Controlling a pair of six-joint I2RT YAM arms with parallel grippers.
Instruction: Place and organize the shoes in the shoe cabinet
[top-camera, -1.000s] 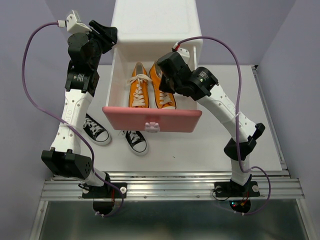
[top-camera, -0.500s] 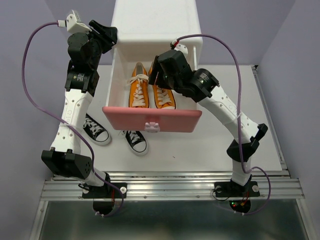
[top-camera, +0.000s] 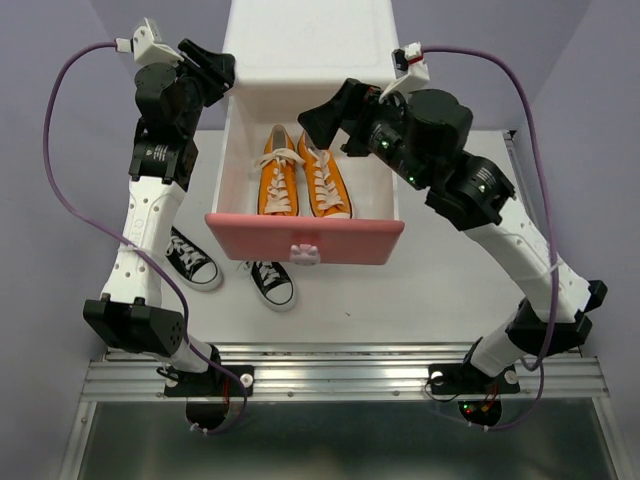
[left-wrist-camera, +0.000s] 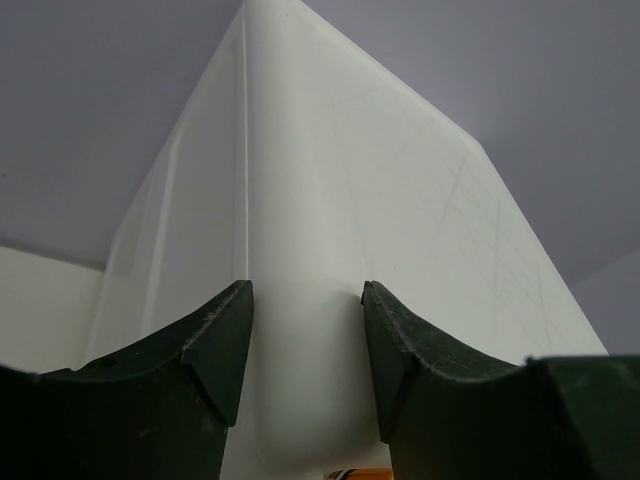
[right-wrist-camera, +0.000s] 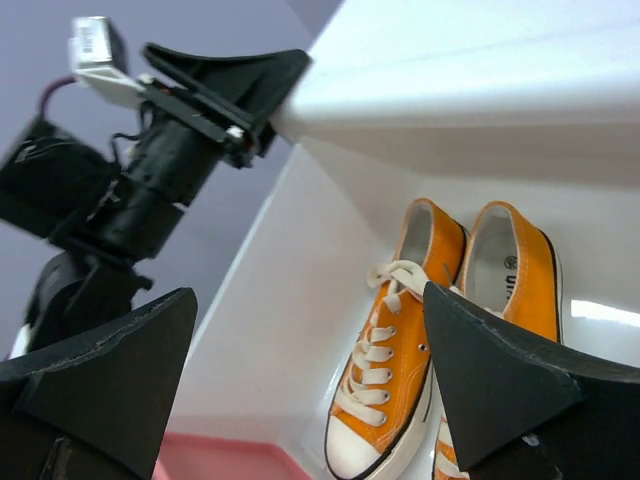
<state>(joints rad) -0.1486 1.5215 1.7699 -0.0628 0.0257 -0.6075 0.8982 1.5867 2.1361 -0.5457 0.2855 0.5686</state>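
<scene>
The two orange shoes (top-camera: 302, 183) are soft cloth with white laces and smooth white toes. They lie side by side in the open pink drawer (top-camera: 304, 240) of the shiny white shoe cabinet (top-camera: 310, 50). Dark letters inside one heel are too small to read. Two black shoes (top-camera: 230, 270) lie on the table (top-camera: 440, 270). The left gripper (left-wrist-camera: 305, 345) pinches the cabinet's rounded corner. The right gripper (right-wrist-camera: 305, 385) hangs wide apart above the drawer, holding nothing.

Two orange canvas sneakers (top-camera: 279, 182) (top-camera: 325, 182), two black canvas sneakers (top-camera: 192, 258) (top-camera: 271, 283), one white boxy cabinet (top-camera: 308, 50), one pulled-out pink-fronted drawer (top-camera: 260, 240), two robot arms (top-camera: 150, 200) (top-camera: 500, 230)

Bright, even light; wrist views blur nearby.
</scene>
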